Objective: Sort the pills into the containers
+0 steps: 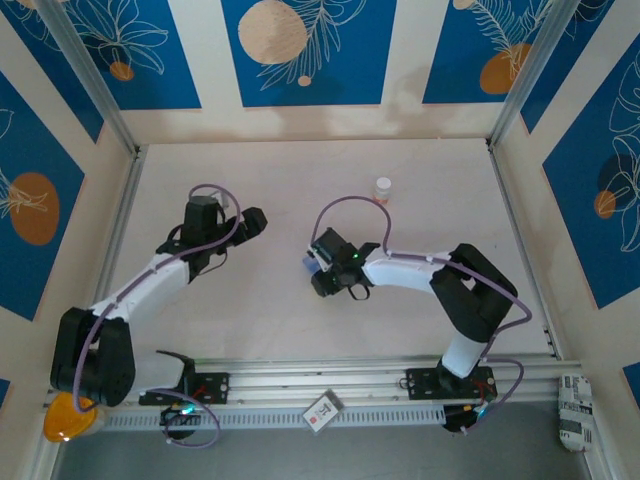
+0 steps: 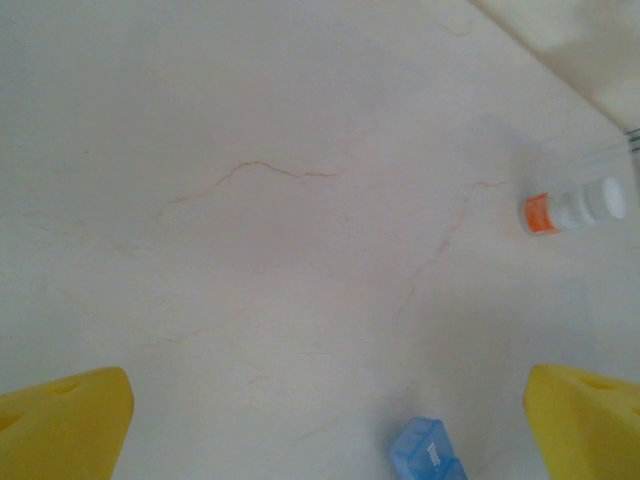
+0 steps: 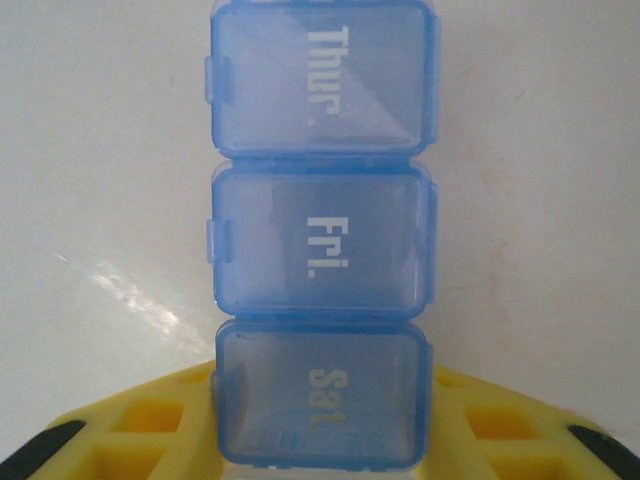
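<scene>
overhead, two robot arms reach from the near edge across a pale cream worktop (image 1: 300,330) ringed by walls (image 1: 400,60) patterned in blue and cream. the right arm bends in toward the middle, and the right claw (image 1: 322,268) is clenched on a small translucent blue pill box (image 1: 311,263) near the centre of the worktop.

from the right wrist camera, the pill box (image 3: 320,250) is a strip of three square compartments running straight away from the lens. each lid is closed and printed in white: "thur." farthest, "fri." in the middle, "sat." nearest. the yellow fingers (image 3: 150,420) press against both sides of the "sat." compartment, and the other two compartments jut out over bare worktop. what lies inside the compartments cannot be told through the plastic.

the left arm stretches up the left half, and the left claw (image 1: 250,222) is well apart from the pill box. from the left wrist camera, the left claw (image 2: 325,410) is released, its two yellow fingers (image 2: 65,425) spread wide at the bottom corners with bare worktop between them. one end of the pill box (image 2: 425,455) shows at the lower edge, nearer the right-hand finger. a small orange bottle (image 2: 575,208) with a white cap shows at the right. overhead, the bottle (image 1: 382,188) stands toward the far side, beyond the right claw and apart from it
</scene>
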